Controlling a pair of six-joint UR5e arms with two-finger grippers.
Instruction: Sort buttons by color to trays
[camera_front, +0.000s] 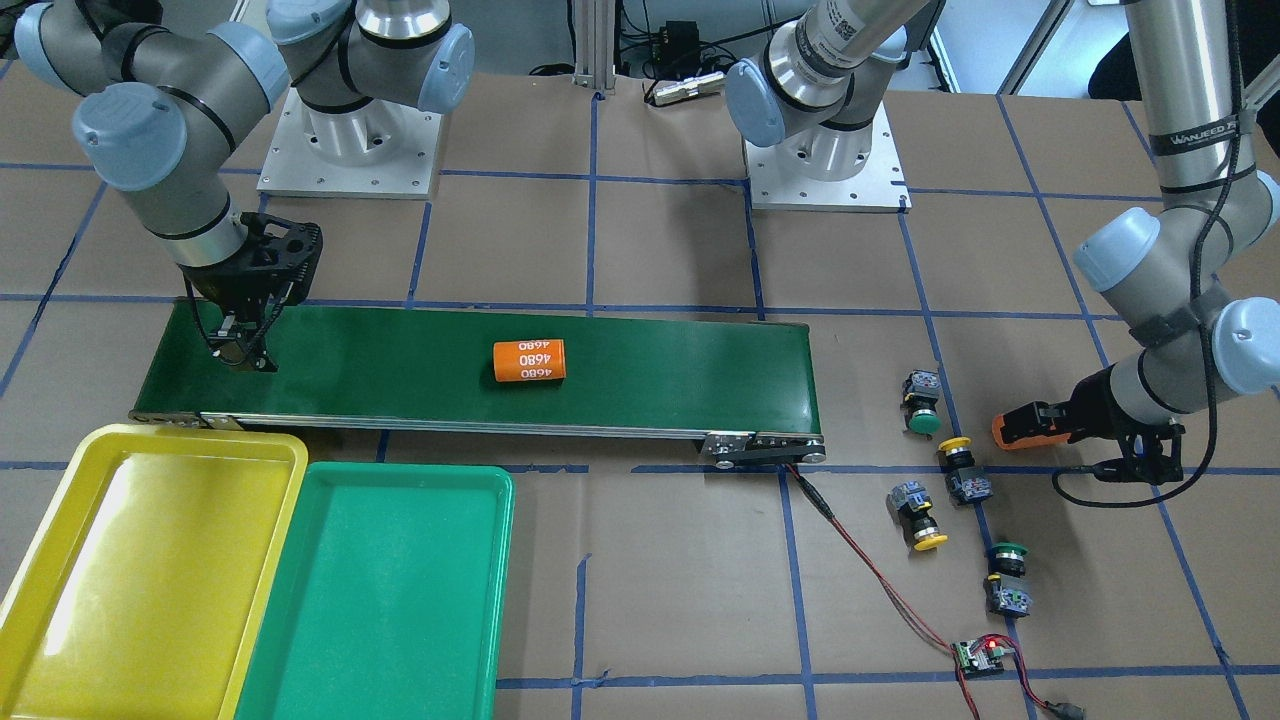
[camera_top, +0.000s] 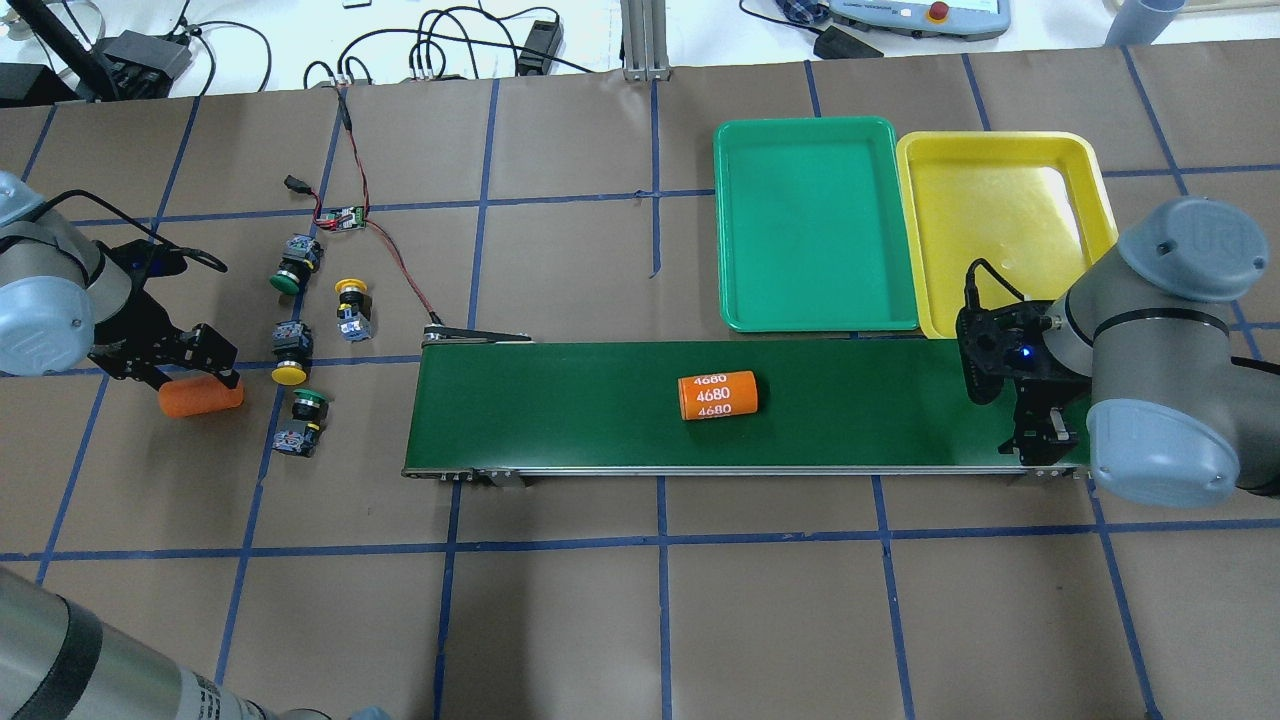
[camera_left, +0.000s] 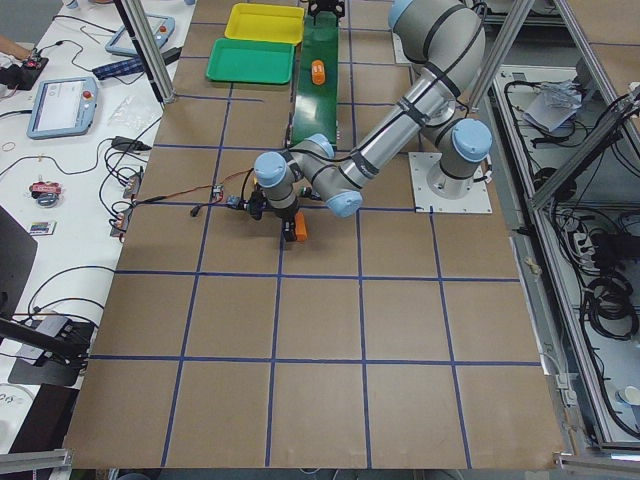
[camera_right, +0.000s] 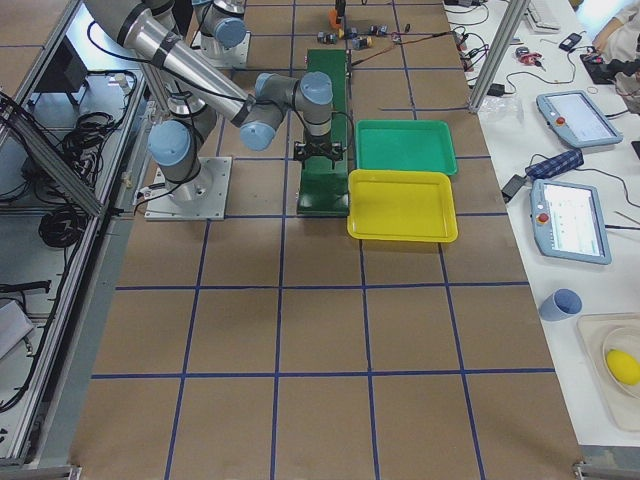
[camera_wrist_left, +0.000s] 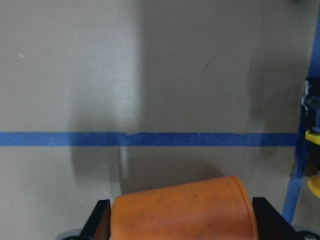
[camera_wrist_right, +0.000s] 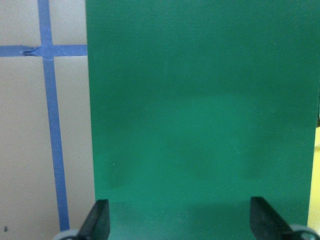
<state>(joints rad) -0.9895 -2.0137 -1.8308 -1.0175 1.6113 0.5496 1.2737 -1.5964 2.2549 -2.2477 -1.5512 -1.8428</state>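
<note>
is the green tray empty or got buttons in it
Empty. The shallow green plastic tray shows only its bare bottom in the overhead and front-facing views.

left end effector (camera_top: 195, 383): open around orange cylinder (camera_wrist_left: 180, 210) | right end effector (camera_front: 248, 358): pointing down, spread wide, empty

Bright, even overhead light covers the bench (camera_top: 600, 600); glare streaks the glossy yellow tray (camera_front: 150, 560). Wrist views are soft, a broad shadow behind the blurred orange cylinder (camera_wrist_left: 182, 210).
</note>
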